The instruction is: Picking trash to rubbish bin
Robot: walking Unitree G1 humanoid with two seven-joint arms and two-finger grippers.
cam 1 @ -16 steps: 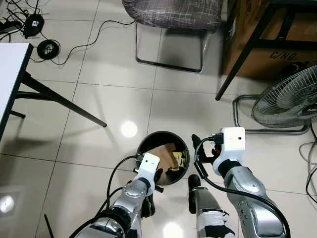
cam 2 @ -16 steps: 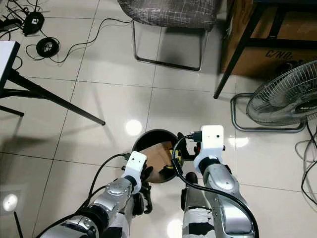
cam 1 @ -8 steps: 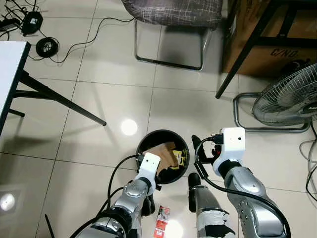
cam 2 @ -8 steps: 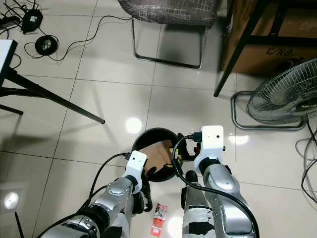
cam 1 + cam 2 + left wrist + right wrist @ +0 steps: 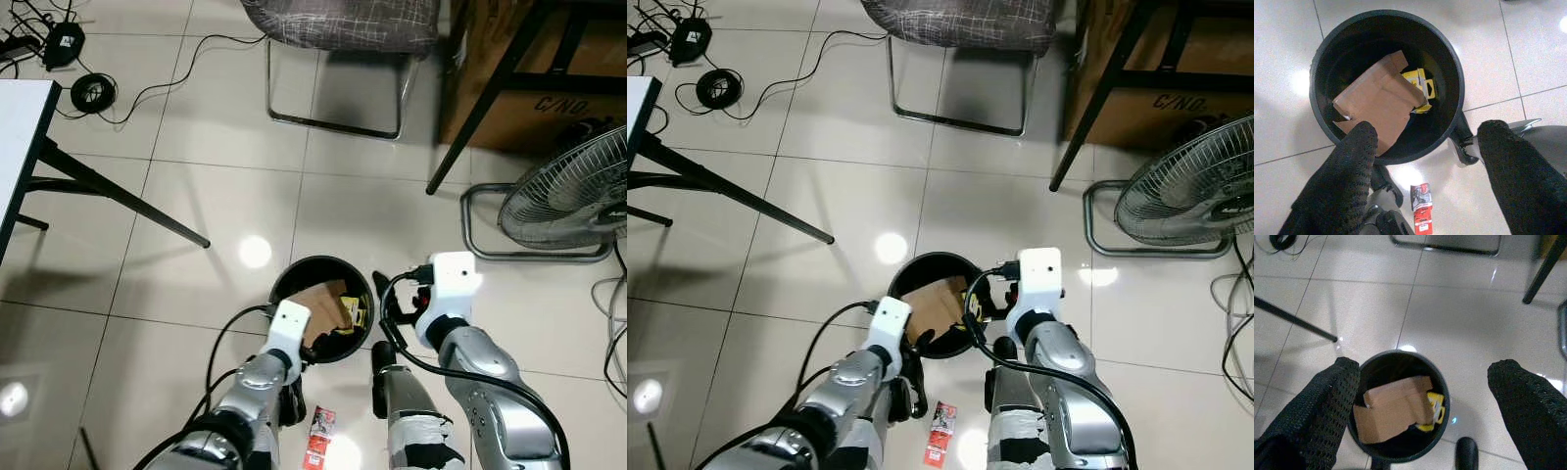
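We see a small red wrapper (image 5: 317, 436) on the floor (image 5: 176, 284) at the bottom middle of the frame, just below the black bin (image 5: 322, 308), its long side pointing toward the bin. Our left gripper (image 5: 1422, 161) is nearer and is spread wide with nothing in it; our right gripper (image 5: 1420, 377) is spread wide too. A second ago, no wrapper showed on the floor.

The rubbish bin (image 5: 322, 308) stands on the tiled floor (image 5: 196, 225) at the lower centre of the frame. Inside it lie a cardboard piece (image 5: 1378, 100) and a small box (image 5: 1420, 88). A wrapper (image 5: 318, 436) lies on the floor below the bin. A chair (image 5: 338, 59) is at the top centre, a fan (image 5: 568, 196) at the right, a table (image 5: 20, 147) at the left edge.
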